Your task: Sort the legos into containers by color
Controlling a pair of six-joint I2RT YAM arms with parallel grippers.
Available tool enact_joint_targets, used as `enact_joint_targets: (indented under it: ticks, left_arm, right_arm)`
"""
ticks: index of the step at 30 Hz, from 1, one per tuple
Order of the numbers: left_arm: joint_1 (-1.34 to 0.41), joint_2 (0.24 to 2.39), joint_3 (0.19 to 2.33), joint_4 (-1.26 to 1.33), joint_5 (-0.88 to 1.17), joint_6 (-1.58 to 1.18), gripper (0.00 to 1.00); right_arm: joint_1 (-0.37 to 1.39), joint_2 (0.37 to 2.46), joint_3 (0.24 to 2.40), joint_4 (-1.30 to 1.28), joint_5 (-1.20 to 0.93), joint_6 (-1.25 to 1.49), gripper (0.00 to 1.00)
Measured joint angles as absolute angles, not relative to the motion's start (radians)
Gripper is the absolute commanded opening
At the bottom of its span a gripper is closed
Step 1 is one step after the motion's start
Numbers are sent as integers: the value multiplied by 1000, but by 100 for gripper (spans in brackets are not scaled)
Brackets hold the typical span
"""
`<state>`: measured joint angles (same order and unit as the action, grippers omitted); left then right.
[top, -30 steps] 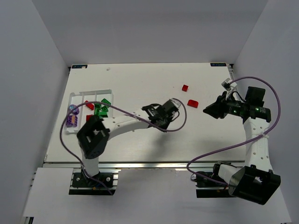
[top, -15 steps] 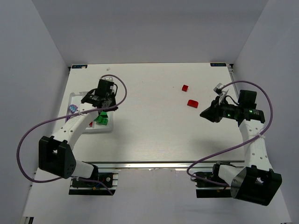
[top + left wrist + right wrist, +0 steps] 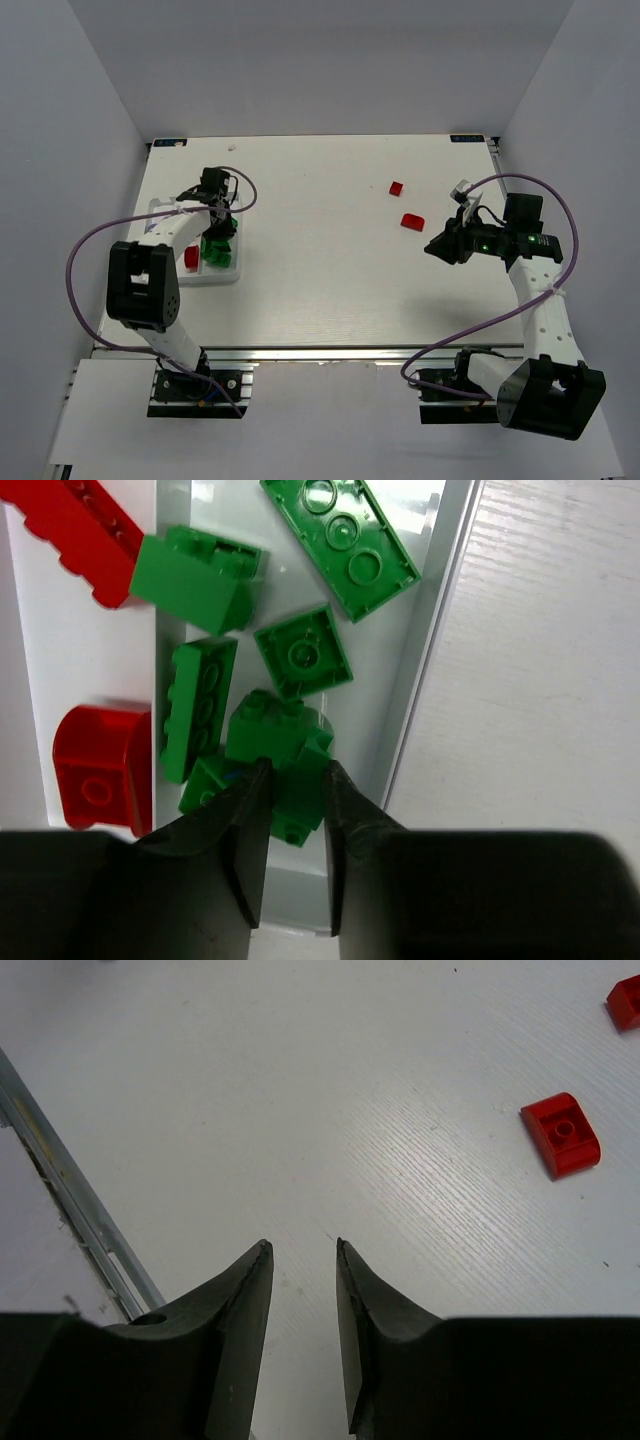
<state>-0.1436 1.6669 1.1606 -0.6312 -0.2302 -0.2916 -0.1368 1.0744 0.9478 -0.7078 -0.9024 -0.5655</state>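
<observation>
A: On the white table (image 3: 330, 290), what's biggest?
B: The white tray (image 3: 218, 280) at its left side, green legos (image 3: 340, 540) and red legos (image 3: 95, 770) in neighbouring compartments.
A: The grippers?
B: The left gripper (image 3: 293, 775) hangs over the green compartment, narrow, pinching a green brick (image 3: 296, 785). The right gripper (image 3: 302, 1248), well apart, is slightly parted, holding nothing.
A: Loose pieces?
B: A curved red brick (image 3: 561, 1135) and a farther red brick (image 3: 625, 1000) lie on the table.
</observation>
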Motion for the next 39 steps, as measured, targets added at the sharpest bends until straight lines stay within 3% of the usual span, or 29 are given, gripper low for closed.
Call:
enact_joint_targets:
  ticks: [2, 3, 6, 17, 21, 23, 24, 39]
  left_arm:
    - [-143, 1706, 1183, -625, -235, -285, 51]
    - [-143, 1725, 1196, -620, -241, -286, 63]
    - [-142, 1747, 1219, -614, -259, -283, 74]
    - [-139, 1661, 1267, -628, -237, -310, 78]
    - [-139, 1469, 1210, -596, -149, -360, 84]
    - [-139, 1356, 1161, -587, -107, -392, 84]
    - [-139, 1301, 1136, -587, -88, -409, 84]
    - [-139, 899, 945, -655, 12, -578, 89]
  right_arm:
    - [-137, 1074, 948, -708, -892, -572, 41]
    - [-137, 1074, 948, -708, -888, -576, 42]
    - [-136, 1075, 948, -708, -879, -583, 44]
    - [-110, 1112, 948, -663, -740, -532, 43]
    - [-43, 1192, 981, -624, -576, -488, 62]
    - [-6, 1258, 1018, -611, -506, -467, 85]
    - [17, 1298, 1049, -615, -472, -468, 89]
    - [113, 1955, 1649, -773, -312, -803, 85]
